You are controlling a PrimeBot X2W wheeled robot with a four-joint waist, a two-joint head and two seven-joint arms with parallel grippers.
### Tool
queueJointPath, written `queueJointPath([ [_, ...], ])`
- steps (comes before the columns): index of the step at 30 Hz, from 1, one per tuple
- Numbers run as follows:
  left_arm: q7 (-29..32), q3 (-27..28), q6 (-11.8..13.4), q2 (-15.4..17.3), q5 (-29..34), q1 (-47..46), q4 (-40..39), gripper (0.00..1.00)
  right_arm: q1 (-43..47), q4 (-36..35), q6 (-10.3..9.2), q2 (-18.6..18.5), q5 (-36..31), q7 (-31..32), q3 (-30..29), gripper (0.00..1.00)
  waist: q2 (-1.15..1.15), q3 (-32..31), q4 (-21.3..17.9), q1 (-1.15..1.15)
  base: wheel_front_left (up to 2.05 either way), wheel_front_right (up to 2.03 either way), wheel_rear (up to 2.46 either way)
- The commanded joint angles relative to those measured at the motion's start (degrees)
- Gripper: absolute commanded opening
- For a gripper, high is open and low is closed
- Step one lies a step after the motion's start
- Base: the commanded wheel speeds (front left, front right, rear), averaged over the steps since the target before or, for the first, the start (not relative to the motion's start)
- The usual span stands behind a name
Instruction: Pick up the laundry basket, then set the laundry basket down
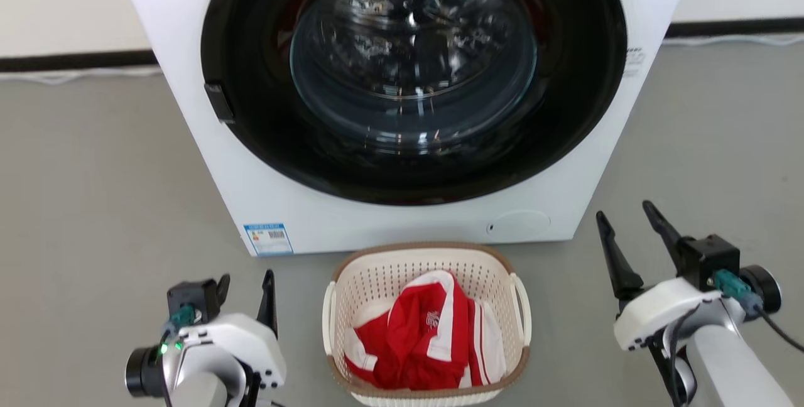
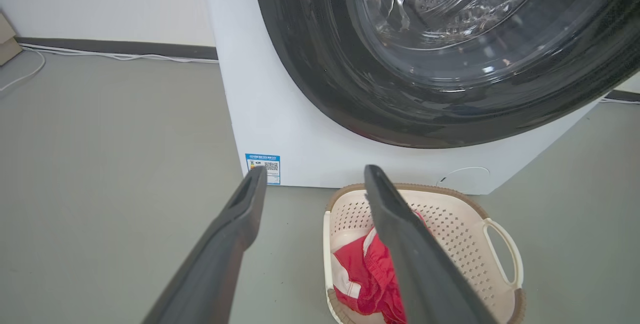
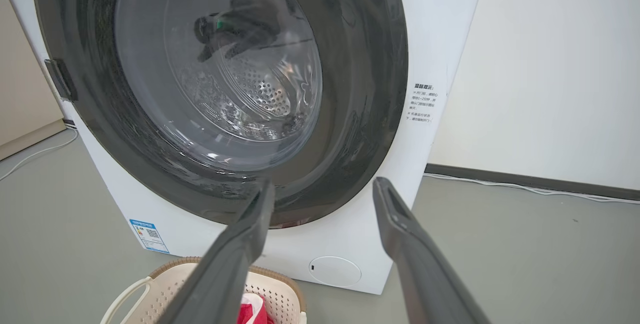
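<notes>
The laundry basket (image 1: 352,281), cream with perforated walls, a brown rim and white loop handles, stands on the floor right before the washing machine, holding a red and white garment (image 1: 427,338). The left wrist view shows the laundry basket (image 2: 460,224) at lower right; the right wrist view shows the laundry basket (image 3: 280,294) at the bottom left. My left gripper (image 1: 246,287) is open to the basket's left, apart from it. My right gripper (image 1: 628,222) is open to its right, higher and further off. Both hold nothing.
A white front-loading washing machine (image 1: 565,193) with a large dark round door (image 1: 411,74) rises directly behind the basket. Grey floor (image 1: 94,206) spreads on both sides. A white cable (image 1: 75,74) runs along the dark skirting at the wall.
</notes>
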Motion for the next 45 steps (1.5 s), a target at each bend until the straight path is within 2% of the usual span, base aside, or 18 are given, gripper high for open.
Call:
queueJointPath([
  [1,-0.4,2.2,-0.2,1.5,1.1,-0.2,-1.9,1.00,0.4,-2.1,0.35,0.0,-0.6,-0.6,0.7,1.00,0.00,-1.5,-0.1,0.00,0.00,0.00,0.00],
  [6,-0.4,5.0,-0.1,2.1,1.9,4.6,-6.8,1.00,4.4,-6.5,0.35,0.3,-1.4,-0.6,-0.6,1.00,0.00,-3.7,-0.1,0.00,0.00,0.00,0.00],
  [24,-0.4,9.8,0.5,2.6,5.1,15.1,-18.0,1.00,13.7,-14.4,0.35,1.0,-2.4,-0.6,-3.0,1.00,0.00,-6.2,-0.3,0.00,0.00,0.00,0.00],
  [45,-0.4,13.4,0.6,1.1,7.6,19.9,-22.8,1.00,17.1,-15.7,0.35,2.2,-2.6,-0.6,-5.6,1.00,0.00,-7.0,-0.1,0.00,0.00,0.00,0.00],
])
